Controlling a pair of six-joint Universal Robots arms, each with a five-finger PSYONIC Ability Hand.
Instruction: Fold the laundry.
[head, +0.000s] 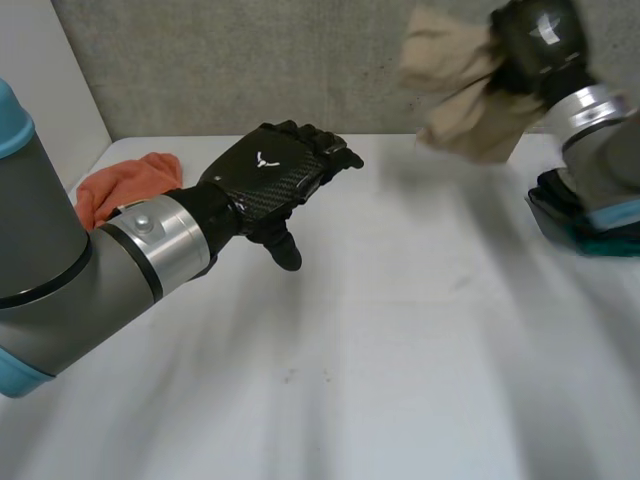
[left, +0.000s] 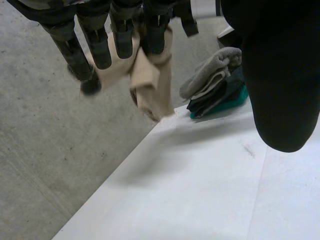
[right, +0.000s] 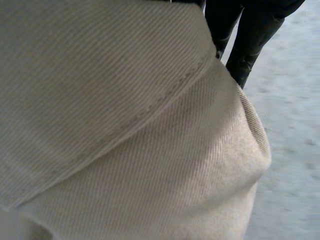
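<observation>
Right hand round bunched beige cloth, above white table.

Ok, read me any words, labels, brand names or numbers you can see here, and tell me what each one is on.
No readable words, numbers or brand names.
Only sign: a small white winged emblem, without letters, on the back of each robot hand.
The beige cloth in the right robot hand shows a stitched seam, no label.
The folded stack shows no tag.
</observation>
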